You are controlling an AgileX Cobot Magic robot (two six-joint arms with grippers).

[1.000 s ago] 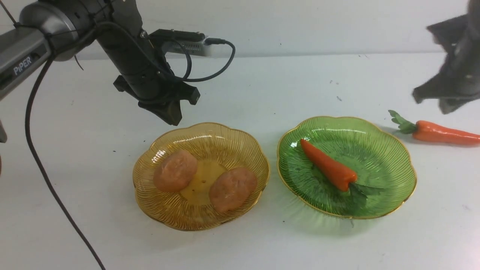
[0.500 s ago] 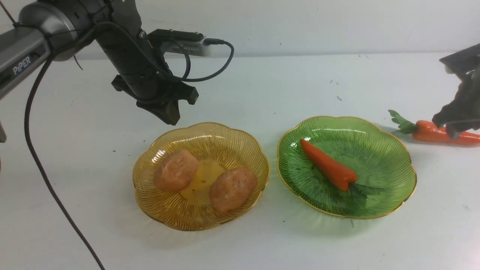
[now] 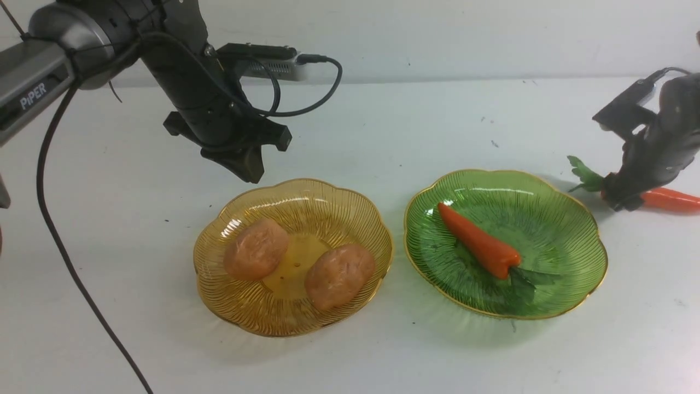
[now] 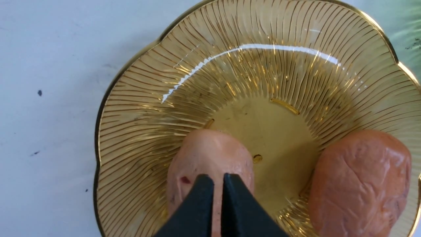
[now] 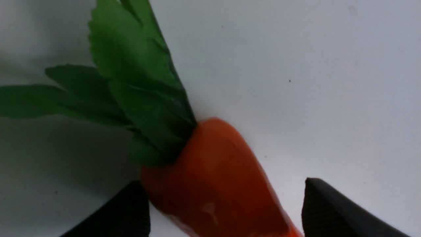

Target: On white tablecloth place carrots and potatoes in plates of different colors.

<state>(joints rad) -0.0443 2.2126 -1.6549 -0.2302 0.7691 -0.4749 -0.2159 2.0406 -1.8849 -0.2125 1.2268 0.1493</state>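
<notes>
right pincer open astride loose carrot, 3 o'clock of green plate | left pincer closed | carrots 2, potatoes 2, plates 2

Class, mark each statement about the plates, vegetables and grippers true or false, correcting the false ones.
1. Both potatoes lie in the amber plate. True.
2. One carrot lies in the green plate. True.
3. The amber plate also holds a carrot. False: the second carrot lies on the white tablecloth.
4. The right gripper has its jaws open either side of the second carrot. True.
5. A potato is being gripped. False: the left gripper is shut on nothing.
</notes>
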